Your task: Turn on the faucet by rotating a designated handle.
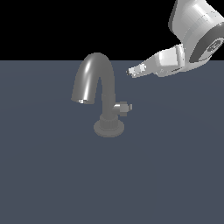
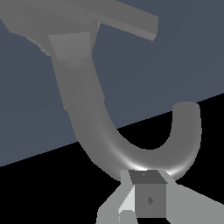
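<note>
The dull grey faucet (image 1: 99, 83) stands on a round ribbed base (image 1: 108, 128), and its thick arched spout opens toward the exterior view's left. The handle (image 1: 124, 107), a short lever on a stubby peg, sticks out of the stem toward the exterior view's right. My gripper (image 1: 131, 72) hovers beside the spout's arch, above the handle and apart from it. Its fingers look pressed together with nothing between them. In the wrist view the gripper (image 2: 141, 181) sits close to the spout's bend (image 2: 144, 153), and the handle (image 2: 127, 22) shows as a flat bar far from the fingers.
The faucet stands on a flat dark blue-grey surface (image 1: 52, 175). My white arm (image 1: 194, 35) reaches in from the exterior view's upper right.
</note>
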